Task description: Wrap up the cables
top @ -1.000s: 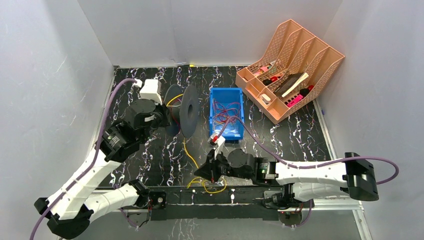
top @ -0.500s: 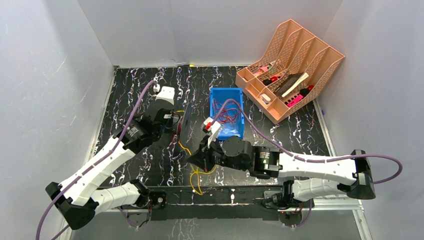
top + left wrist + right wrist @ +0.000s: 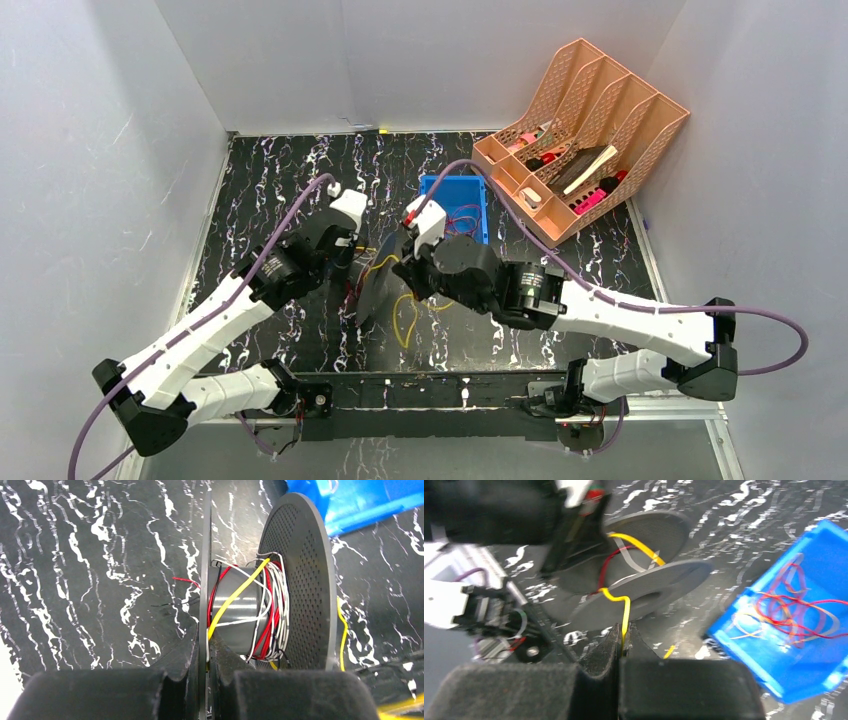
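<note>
While the table (image 3: 300, 180) carries a rack (image 3: 580, 130) at its far right and a bin (image 3: 440, 187) with loose red cables (image 3: 794, 605), the spool (image 3: 295, 580) is held in the air, left of the bin. The left gripper (image 3: 206, 680) clamps one spool flange. The right gripper (image 3: 623, 647) pinches the yellow cable (image 3: 624, 610), which runs onto the hub.

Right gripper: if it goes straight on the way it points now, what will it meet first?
Probably the grey spool's near disc, just beyond the yellow cable pinched in its fingers; depth is unclear.

Plain white walls (image 3: 420, 60), black white-veined marbled tabletop (image 3: 270, 175), even light
</note>
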